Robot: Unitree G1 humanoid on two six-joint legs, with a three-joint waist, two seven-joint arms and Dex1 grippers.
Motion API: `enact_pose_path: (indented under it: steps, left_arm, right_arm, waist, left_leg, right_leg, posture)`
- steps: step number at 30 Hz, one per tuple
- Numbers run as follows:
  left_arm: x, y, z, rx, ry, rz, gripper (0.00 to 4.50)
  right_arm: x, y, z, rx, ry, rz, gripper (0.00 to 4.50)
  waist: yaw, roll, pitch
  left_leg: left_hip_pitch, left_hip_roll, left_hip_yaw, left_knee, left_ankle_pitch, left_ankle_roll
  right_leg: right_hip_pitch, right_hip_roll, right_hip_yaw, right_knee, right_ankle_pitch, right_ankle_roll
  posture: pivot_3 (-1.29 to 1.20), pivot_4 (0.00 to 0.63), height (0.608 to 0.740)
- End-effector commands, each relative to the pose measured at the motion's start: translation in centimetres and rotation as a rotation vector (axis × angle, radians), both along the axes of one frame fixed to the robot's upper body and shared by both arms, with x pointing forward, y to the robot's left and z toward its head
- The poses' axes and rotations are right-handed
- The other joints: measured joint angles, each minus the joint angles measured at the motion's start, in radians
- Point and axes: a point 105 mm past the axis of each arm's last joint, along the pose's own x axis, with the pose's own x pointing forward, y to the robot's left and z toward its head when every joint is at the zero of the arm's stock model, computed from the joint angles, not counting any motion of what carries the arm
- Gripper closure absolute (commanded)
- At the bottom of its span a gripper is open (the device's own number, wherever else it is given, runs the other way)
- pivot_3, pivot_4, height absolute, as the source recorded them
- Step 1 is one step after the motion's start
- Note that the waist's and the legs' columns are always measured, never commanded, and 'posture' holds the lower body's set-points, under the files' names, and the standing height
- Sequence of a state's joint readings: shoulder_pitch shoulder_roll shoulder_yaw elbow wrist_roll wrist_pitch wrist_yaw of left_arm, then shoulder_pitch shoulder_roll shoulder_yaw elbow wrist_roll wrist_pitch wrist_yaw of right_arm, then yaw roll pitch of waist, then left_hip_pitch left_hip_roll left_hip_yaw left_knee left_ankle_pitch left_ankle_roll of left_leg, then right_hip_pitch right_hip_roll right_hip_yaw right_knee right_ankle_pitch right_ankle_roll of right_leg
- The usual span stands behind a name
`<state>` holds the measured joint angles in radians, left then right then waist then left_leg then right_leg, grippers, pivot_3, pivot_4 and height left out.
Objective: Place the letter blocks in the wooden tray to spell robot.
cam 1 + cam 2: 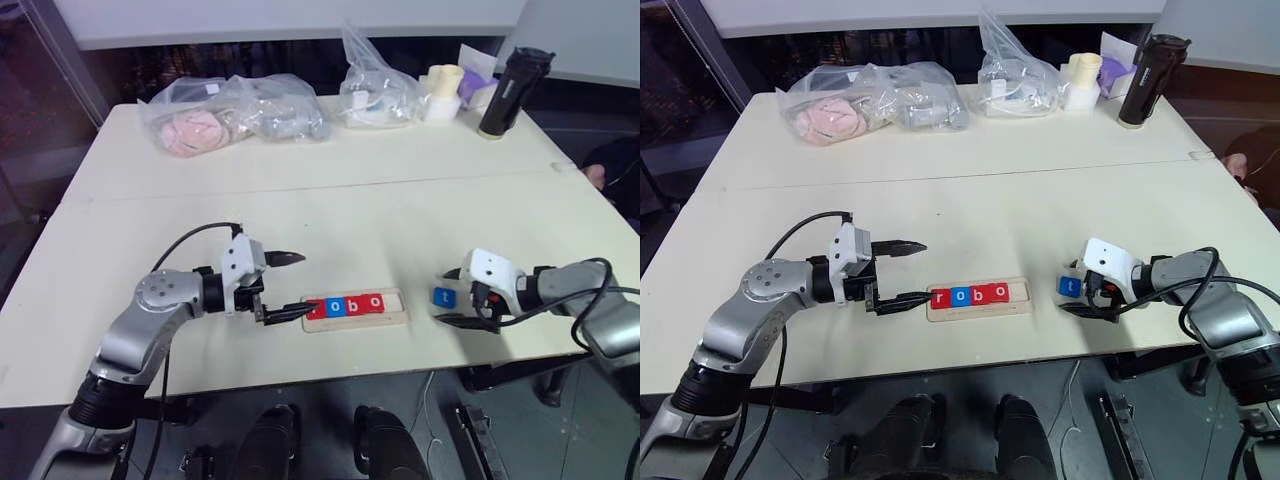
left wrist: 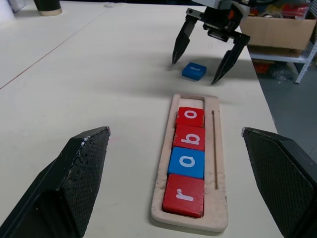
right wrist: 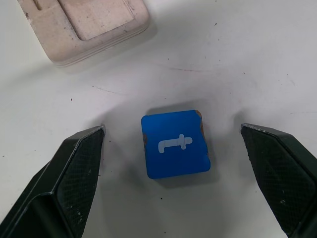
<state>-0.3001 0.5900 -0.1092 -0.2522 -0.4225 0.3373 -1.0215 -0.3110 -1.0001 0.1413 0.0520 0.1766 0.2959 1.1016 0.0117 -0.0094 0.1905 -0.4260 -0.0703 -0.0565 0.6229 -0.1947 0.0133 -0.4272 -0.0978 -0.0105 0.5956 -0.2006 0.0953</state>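
Observation:
The wooden tray (image 1: 399,318) lies near the table's front edge. Four letter blocks fill it from its left end: red r (image 2: 184,195), blue o (image 2: 186,162), red b (image 2: 188,137), red o (image 2: 190,116). The slot at its right end is bare. A blue t block (image 3: 175,144) lies flat on the table just right of the tray. My right gripper (image 1: 442,296) is open and hangs over the t block, one finger on each side, not touching it. My left gripper (image 1: 305,284) is open at the tray's left end, holding nothing.
Clear plastic bags (image 1: 235,115) with items sit along the far side of the table. A cream cup (image 1: 443,92) and a black bottle (image 1: 512,92) stand at the back right. The table's front edge (image 1: 300,378) runs just below the tray.

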Motion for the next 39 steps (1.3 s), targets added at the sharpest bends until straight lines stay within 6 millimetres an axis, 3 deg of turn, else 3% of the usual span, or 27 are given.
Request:
enact_pose_path:
  steps: [1, 2, 7, 11, 15, 20, 39]
  left_arm:
    - [-0.2, -0.1, 1.0, 0.001, -0.049, -0.013, 0.00]
    - [-0.2, -0.1, 1.0, 0.002, -0.049, -0.013, 0.00]
    - [-0.2, -0.2, 1.0, -0.001, -0.048, -0.014, 0.00]
    - [-0.2, -0.3, 0.9, -0.005, -0.047, -0.015, 0.00]
    - [-0.1, -0.3, 0.9, -0.006, -0.046, -0.016, 0.00]
    - [0.0, -0.4, 0.9, -0.009, -0.047, -0.012, 0.00]
    - [-0.4, -0.3, 0.8, -0.013, -0.044, 0.004, 0.00]
  right_arm:
    - [0.1, -0.4, -0.3, -0.011, 0.003, -0.009, 0.53]
    - [0.0, -0.3, -0.1, -0.011, 0.001, -0.007, 0.72]
    - [0.2, -0.2, 0.7, -0.013, -0.020, -0.002, 3.27]
    - [0.4, 0.2, 1.3, -0.028, -0.050, 0.026, 3.27]
    - [-0.2, 3.2, 3.6, 0.001, -0.085, 0.167, 3.27]
    - [-1.0, 5.3, 3.1, -0.012, -0.067, 0.273, 3.27]
    - [0.0, 7.3, 2.0, -0.017, -0.051, 0.334, 3.27]
  waist:
    - [0.000, 0.000, 0.000]
    - [0.000, 0.000, 0.000]
    - [0.001, 0.000, 0.000]
    - [0.001, 0.000, 0.000]
    - [-0.001, 0.000, 0.000]
    - [0.003, 0.000, 0.000]
    - [0.002, 0.000, 0.000]
  left_leg:
    - [0.000, 0.000, 0.000, 0.000, 0.000, 0.000]
    - [0.000, 0.000, 0.000, 0.000, 0.000, 0.000]
    - [0.000, 0.000, 0.000, 0.001, 0.000, 0.000]
    - [0.000, 0.000, 0.000, 0.001, 0.000, 0.000]
    - [0.000, 0.000, 0.000, 0.001, 0.000, 0.000]
    - [0.000, 0.000, 0.000, 0.000, 0.000, 0.000]
    - [-0.001, -0.001, 0.000, 0.001, 0.000, 0.000]
  right_leg:
    - [0.000, 0.000, 0.000, 0.000, 0.000, 0.000]
    - [0.000, 0.000, 0.000, 0.000, 0.000, 0.000]
    - [0.000, 0.000, 0.000, 0.000, 0.000, 0.000]
    - [0.000, 0.000, 0.000, 0.000, 0.000, 0.000]
    - [0.000, 0.000, 0.000, 0.001, 0.000, 0.000]
    - [0.000, 0.000, 0.000, 0.001, 0.000, 0.000]
    - [-0.001, 0.000, 0.000, 0.001, 0.000, 0.000]
  posture:
    - [0.00, 0.150, 0.738]
    - [0.00, 0.150, 0.738]
    - [0.00, 0.150, 0.738]
    - [0.00, 0.150, 0.738]
    - [0.00, 0.150, 0.738]
    - [0.00, 0.150, 0.738]
    - [0.00, 0.150, 0.738]
